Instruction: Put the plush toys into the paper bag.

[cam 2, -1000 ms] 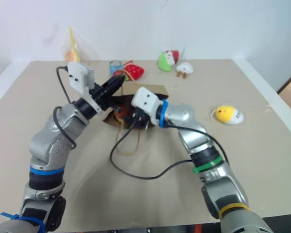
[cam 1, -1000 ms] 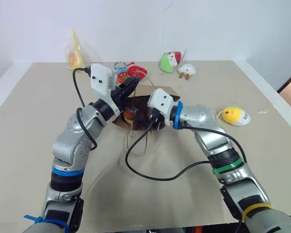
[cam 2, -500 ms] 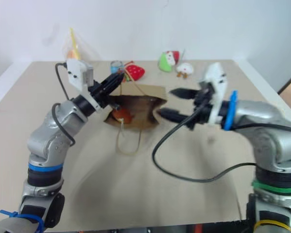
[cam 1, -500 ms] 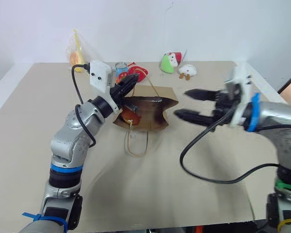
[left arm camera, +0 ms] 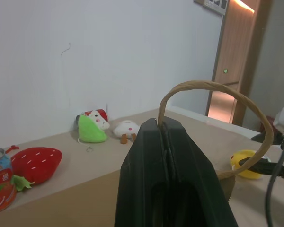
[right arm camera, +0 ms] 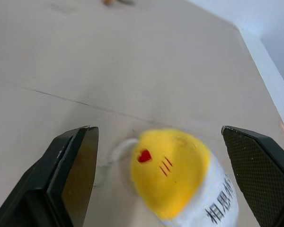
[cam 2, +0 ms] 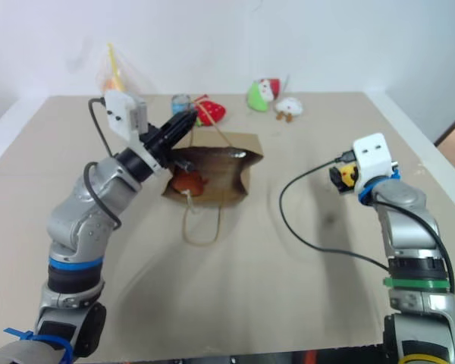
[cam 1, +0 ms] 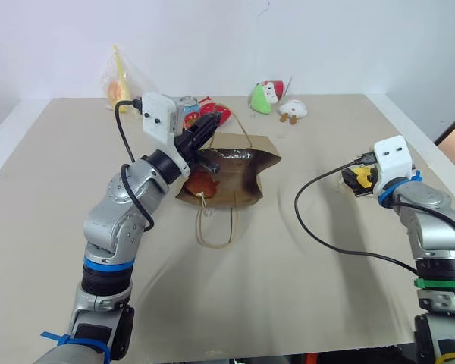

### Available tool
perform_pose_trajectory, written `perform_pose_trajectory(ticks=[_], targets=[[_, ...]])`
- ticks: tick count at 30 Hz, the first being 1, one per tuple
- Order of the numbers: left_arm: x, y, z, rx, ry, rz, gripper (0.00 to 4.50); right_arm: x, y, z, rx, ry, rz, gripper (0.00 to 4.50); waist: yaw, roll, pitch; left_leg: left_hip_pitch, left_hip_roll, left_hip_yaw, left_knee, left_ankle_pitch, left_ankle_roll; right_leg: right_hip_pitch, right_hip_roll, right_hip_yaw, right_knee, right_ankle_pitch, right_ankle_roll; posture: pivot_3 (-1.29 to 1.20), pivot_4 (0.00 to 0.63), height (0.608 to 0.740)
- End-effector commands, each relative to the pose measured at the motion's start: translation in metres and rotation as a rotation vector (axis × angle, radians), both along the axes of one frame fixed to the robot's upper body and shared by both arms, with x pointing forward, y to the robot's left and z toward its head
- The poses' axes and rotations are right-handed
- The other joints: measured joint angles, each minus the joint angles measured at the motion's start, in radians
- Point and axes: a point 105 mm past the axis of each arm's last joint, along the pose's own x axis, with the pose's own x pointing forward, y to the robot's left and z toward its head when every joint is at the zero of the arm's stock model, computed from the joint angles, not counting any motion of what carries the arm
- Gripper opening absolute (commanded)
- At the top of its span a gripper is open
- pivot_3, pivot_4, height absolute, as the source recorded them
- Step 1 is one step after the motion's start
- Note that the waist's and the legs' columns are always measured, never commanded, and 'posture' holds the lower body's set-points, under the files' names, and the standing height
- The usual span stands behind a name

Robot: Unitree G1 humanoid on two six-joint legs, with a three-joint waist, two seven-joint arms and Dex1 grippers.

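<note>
step: going for the yellow toy (right arm camera: 177,175). my r gripper (right arm camera: 163,184) sits just short of it, fingers wide apart w/ the toy between their lines, nothing held yet. toy lies on the table (cam 1: 288,303) near the r edge, well apart from the bag (cam 1: 239,178).

l gripper (left arm camera: 165,142) is clamped tight on one cord handle (left arm camera: 213,86), holding the bag mouth up & open mid-table. something orange-brown (cam 1: 202,182) already sits in the mouth, prob a toy, can't say which.

next, my read: ease r fwd so the fingers straddle the toy, close, then carry it across to the open mouth. l should hold the handle as is.

other toys at the far edge: strawberry (left arm camera: 35,163), green one (left arm camera: 91,128), white one (left arm camera: 127,129).

writing: yellow toy's white end has dark print, looks chinese, can't read it. can (left arm camera: 0,184) shows red korean-looking letters, cut off.
</note>
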Motion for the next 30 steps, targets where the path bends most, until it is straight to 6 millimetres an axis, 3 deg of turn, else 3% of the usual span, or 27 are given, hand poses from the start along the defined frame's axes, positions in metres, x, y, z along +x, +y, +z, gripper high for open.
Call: perform_pose_trajectory(ticks=[1, 11, 15, 16, 20, 22, 25, 30], targets=[[-0.013, -0.002, 0.015, -0.027, -0.063, -0.014, 0.00, 0.000, -0.023, 0.009, 0.058, -0.049, -0.153, 4.49, 0.001, 0.000, 0.000, 0.000, 0.000, 0.000, 0.000, 0.000, 0.000, 0.000, 0.000, 0.000, 0.000, 0.000, 0.000, 0.00, 0.150, 0.740], [-0.014, -0.001, 0.013, -0.032, -0.053, -0.005, 0.00, 0.000, -0.035, -0.036, 0.211, 0.057, -0.274, 4.49, 0.001, 0.000, 0.000, 0.000, 0.000, 0.000, 0.000, 0.000, 0.000, 0.000, 0.000, 0.000, 0.000, 0.000, 0.000, 0.00, 0.150, 0.740], [-0.014, -0.002, 0.013, -0.033, -0.052, -0.008, 0.00, 0.000, -0.037, -0.041, 0.203, 0.056, -0.283, 3.32, 0.001, 0.000, 0.000, 0.000, 0.000, -0.001, 0.000, 0.000, 0.000, 0.001, 0.000, 0.000, 0.000, 0.000, 0.001, 0.00, 0.150, 0.740], [-0.014, -0.002, 0.014, -0.033, -0.051, -0.009, 0.00, 0.001, -0.037, -0.041, 0.205, 0.053, -0.281, 2.73, 0.000, 0.000, 0.000, 0.000, 0.000, -0.001, 0.000, 0.000, 0.000, 0.001, 0.000, 0.000, 0.000, 0.000, 0.001, 0.00, 0.150, 0.740], [-0.013, -0.002, 0.013, -0.032, -0.050, -0.010, 0.00, 0.002, -0.034, -0.040, 0.215, 0.044, -0.264, 1.45, 0.001, 0.000, 0.000, 0.000, 0.000, -0.001, 0.000, 0.000, 0.000, 0.001, 0.000, 0.000, 0.000, 0.000, 0.001, 0.00, 0.150, 0.740], [-0.013, -0.002, 0.014, -0.029, -0.052, -0.015, 0.00, 0.002, -0.031, -0.039, 0.208, 0.046, -0.246, 0.44, 0.001, 0.000, 0.000, 0.000, 0.000, -0.001, 0.000, 0.000, 0.000, 0.001, 0.001, 0.000, 0.000, 0.000, 0.001, 0.00, 0.150, 0.740], [-0.013, -0.002, 0.014, -0.030, -0.057, -0.016, 0.00, 0.002, -0.024, -0.030, 0.187, 0.025, -0.195, 0.06, 0.001, 0.000, 0.000, 0.000, 0.000, -0.001, 0.000, 0.000, 0.000, 0.001, 0.001, 0.000, 0.000, 0.000, 0.001, 0.00, 0.150, 0.740], [-0.010, -0.001, 0.018, -0.035, -0.063, -0.009, 0.00, -0.003, 0.020, 0.017, 0.176, -0.073, 0.085, 0.06, -0.003, 0.000, 0.000, 0.000, 0.000, 0.000, 0.000, 0.000, 0.000, 0.000, 0.002, 0.001, 0.000, 0.000, 0.001, 0.00, 0.150, 0.740]])
